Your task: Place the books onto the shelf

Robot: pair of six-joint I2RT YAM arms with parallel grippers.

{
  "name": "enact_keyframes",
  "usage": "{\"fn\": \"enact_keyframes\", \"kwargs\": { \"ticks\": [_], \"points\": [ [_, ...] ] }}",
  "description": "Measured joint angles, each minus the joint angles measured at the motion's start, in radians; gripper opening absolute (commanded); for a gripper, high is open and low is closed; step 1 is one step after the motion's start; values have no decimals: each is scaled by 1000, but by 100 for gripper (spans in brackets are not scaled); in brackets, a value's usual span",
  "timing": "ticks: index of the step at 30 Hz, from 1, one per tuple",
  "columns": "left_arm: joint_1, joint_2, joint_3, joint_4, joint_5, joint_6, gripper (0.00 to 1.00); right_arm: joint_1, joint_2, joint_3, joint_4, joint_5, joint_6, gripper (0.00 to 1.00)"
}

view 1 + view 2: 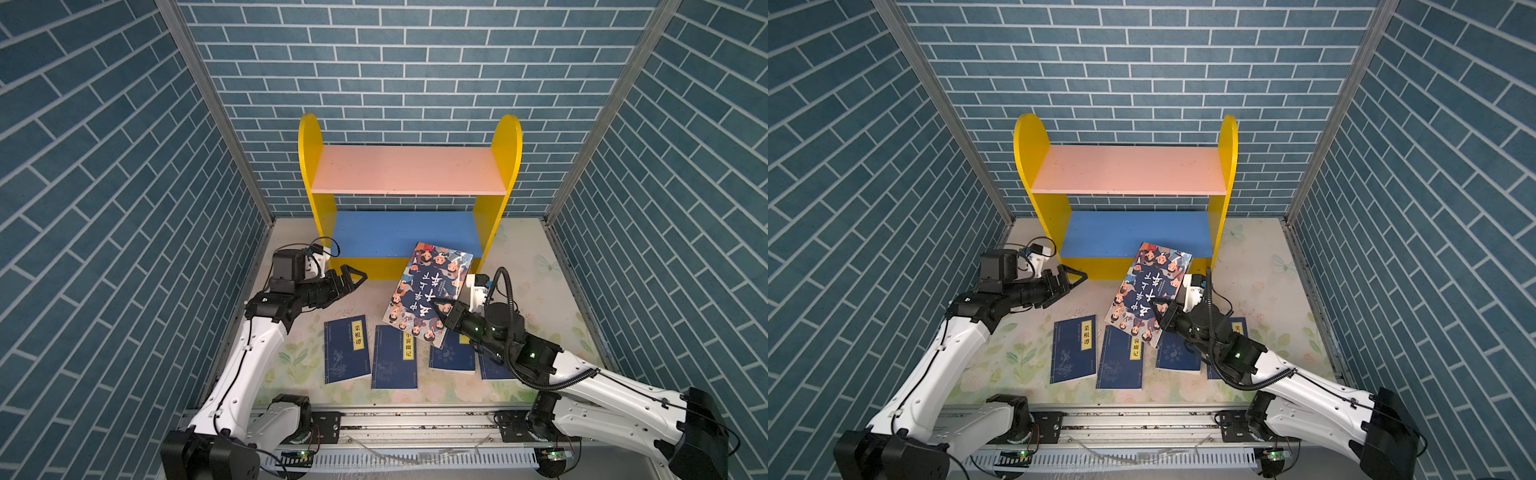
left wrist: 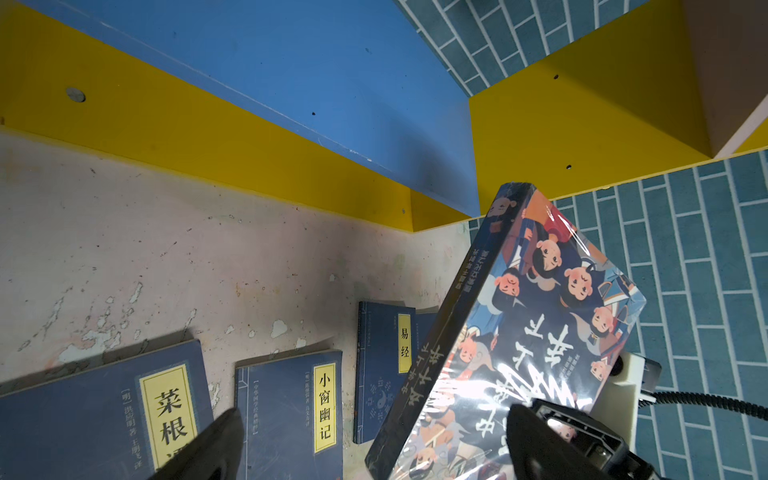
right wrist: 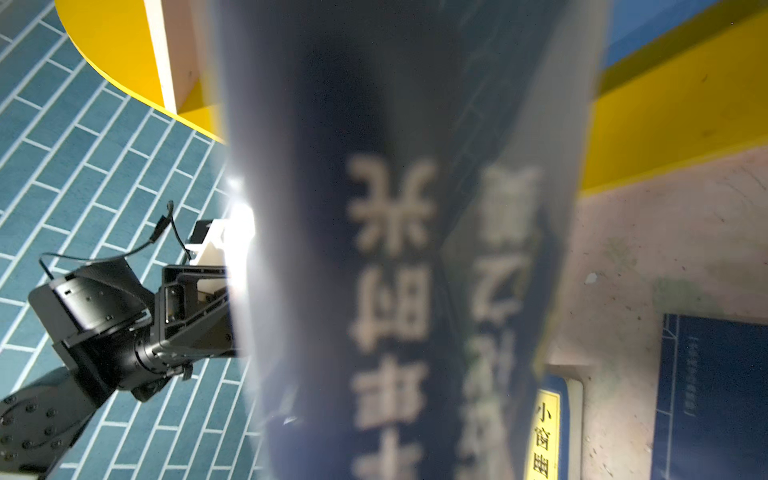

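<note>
Left gripper (image 1: 352, 279) hovers just off shelf (image 1: 309, 166) left panel, jaws spread wide, empty; likely staged to steady the incoming book. Four navy paperbacks lie flat on table (image 1: 540, 291) in a row in front of shelf, none shelved: 菜根谭 book (image 1: 346, 349), 小窗幽记 book (image 1: 392, 357), 易经 book (image 2: 382, 353), fourth navy book (image 1: 492, 370) mostly hidden under right arm. Cartoon-face book (image 1: 424, 286) is lifted and tilted, far end aimed at shelf's blue lower board (image 1: 395, 232); contact with shelf unclear. Right gripper (image 1: 442, 311) is clamped on its right long edge, so the free end leads in.
</note>
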Motion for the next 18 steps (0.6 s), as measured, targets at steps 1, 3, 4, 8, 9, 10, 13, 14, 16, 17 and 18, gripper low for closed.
{"fn": "enact_keyframes", "kwargs": {
  "ticks": [1,3,4,8,9,10,13,14,16,17,18],
  "points": [
    [-1,-14,-16,26,7,-10,100,-2,13,14,5,3,0,0],
    [-5,-30,-43,61,32,-22,100,-2,36,38,24,6,0,0],
    [-7,-35,-57,79,50,-27,100,-2,48,48,37,7,0,0],
    [-13,-68,-110,111,114,-34,100,-3,74,58,81,20,0,0],
    [-13,-80,-126,116,128,-36,100,-3,79,59,88,25,0,0],
    [-14,-95,-145,126,145,-43,100,-2,85,58,97,31,1,0],
    [-23,-117,-192,163,190,-74,100,-3,106,58,127,56,2,0],
    [-27,-118,-199,171,199,-84,100,-3,111,58,137,65,3,0],
    [-42,-118,-224,205,218,-106,100,-3,120,58,159,85,3,0],
    [-51,-120,-238,228,224,-119,100,-3,122,58,166,93,3,0],
    [-63,-120,-254,249,229,-135,100,-3,123,58,177,103,3,0]
  ]
}}
